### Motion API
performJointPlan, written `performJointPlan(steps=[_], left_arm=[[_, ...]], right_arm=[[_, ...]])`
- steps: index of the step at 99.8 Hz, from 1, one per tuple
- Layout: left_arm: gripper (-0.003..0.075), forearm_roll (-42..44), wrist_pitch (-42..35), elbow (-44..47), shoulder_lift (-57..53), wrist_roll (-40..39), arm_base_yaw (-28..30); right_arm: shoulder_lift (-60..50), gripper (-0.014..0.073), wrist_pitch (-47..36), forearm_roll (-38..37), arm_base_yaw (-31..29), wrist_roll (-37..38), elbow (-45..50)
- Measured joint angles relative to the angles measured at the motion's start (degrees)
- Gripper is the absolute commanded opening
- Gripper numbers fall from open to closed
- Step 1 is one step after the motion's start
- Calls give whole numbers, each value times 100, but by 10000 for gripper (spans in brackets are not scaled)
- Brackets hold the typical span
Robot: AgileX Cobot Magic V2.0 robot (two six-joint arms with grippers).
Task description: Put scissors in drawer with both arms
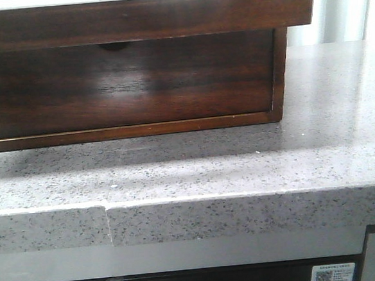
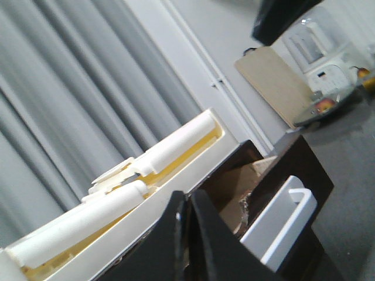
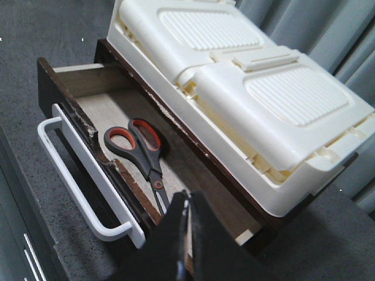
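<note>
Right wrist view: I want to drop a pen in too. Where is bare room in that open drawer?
The drawer floor is bare at the far end, between the end wall and the scissors' orange-lined loops. The near end is crowded: the blades run under the right gripper, its fingers pressed together. The cream plastic case overhangs the cabinet side.

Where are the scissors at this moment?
In the right wrist view, the scissors lie flat inside the open drawer, beside its front panel and white handle. The cream plastic box sits on top of the cabinet.
</note>
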Motion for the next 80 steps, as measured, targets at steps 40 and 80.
performJointPlan(steps=[40, 80], left_arm=[[-22, -594, 614, 829, -777, -216, 0], [-22, -1561, 2003, 1375, -849, -220, 0]], right_arm=[[-2469, -60, -1216, 0, 0, 77, 2460], [-3988, -60, -1720, 7, 0, 534, 4606]])
